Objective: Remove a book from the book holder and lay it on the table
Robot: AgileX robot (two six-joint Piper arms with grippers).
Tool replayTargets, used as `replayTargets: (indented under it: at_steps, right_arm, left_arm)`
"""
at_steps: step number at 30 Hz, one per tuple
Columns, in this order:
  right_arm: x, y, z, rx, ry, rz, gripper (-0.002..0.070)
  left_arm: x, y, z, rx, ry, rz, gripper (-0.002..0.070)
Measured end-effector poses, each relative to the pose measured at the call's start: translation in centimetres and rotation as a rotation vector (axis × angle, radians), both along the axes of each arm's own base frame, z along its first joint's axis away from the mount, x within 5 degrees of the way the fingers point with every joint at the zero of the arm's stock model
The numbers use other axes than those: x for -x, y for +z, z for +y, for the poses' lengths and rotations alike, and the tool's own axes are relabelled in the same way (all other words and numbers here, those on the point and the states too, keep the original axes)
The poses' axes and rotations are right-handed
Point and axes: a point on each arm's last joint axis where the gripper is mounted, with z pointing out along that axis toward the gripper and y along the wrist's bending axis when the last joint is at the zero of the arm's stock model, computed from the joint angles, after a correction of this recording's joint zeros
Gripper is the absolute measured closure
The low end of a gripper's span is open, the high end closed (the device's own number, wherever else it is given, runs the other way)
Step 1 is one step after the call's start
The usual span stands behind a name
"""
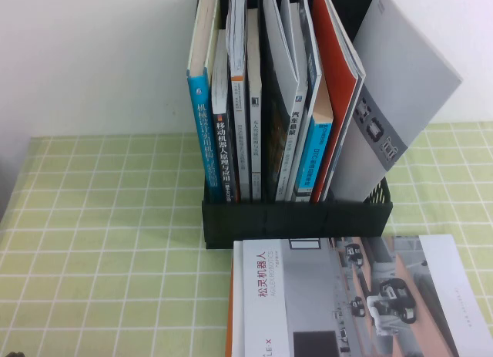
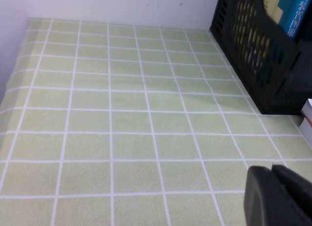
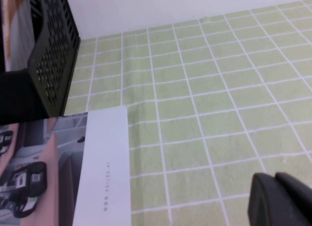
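Observation:
The black book holder (image 1: 296, 222) stands at the back middle of the table (image 1: 100, 241), full of upright books. The book (image 1: 400, 87), pale grey with a darker grey band and white lettering, leans out to the right in the holder's rightmost slot. Neither gripper shows in the high view. My left gripper (image 2: 272, 168) is shut and empty, low over the bare cloth to the left of the holder (image 2: 253, 50). My right gripper (image 3: 275, 177) is shut and empty over the cloth to the right of the holder (image 3: 53, 55).
A brochure with a grey-orange cover and robot photos (image 1: 354, 295) lies flat on the table in front of the holder; it also shows in the right wrist view (image 3: 63, 172). A thin red-covered booklet (image 1: 339, 72) stands next to the book. A white wall backs the table.

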Motion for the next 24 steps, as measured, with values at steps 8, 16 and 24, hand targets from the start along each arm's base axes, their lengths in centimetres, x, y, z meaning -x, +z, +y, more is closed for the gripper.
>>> replayTargets:
  at_steps: [8,16,24]
  right_arm:
    - [0.00,0.00,0.00,0.000,0.000,0.000,0.0678]
    - [0.00,0.00,0.00,0.000,0.000,0.000,0.0678]
    - [-0.03,0.07,0.00,-0.001,-0.001,-0.008,0.0678]
  left_arm:
    - [0.00,0.00,0.00,-0.002,-0.001,0.000,0.0678]
    - [-0.01,0.01,0.02,-0.003,0.001,-0.002,0.0678]
    - [-0.03,0.09,0.03,-0.003,0.003,-0.011,0.0678]
